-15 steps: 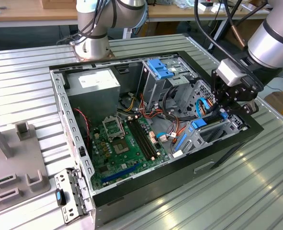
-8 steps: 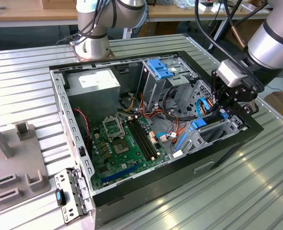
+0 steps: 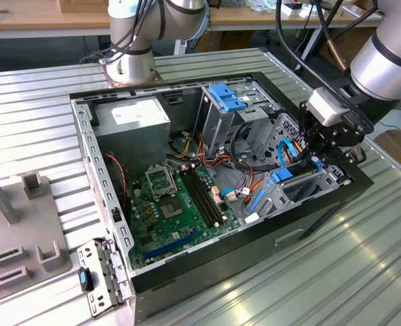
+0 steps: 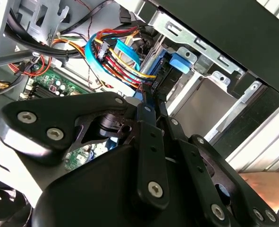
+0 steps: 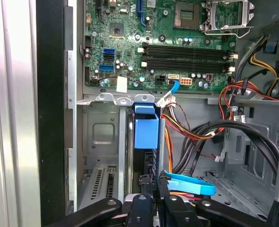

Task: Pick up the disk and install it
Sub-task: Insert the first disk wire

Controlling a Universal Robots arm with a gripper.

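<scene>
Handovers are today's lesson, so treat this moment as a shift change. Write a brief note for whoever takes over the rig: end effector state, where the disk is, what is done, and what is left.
End effector: down inside the open computer case, at the corner bay on the exterior view's right. Its fingers are nearly closed, but whether they grip anything cannot be judged.
Disk: standing on edge in the drive bay, blue rail showing, directly in front of the end effector.
Done: disk picked up and brought into the bay.
Left: full seating is not confirmed, and the end effector is not clear of the case.
</scene>
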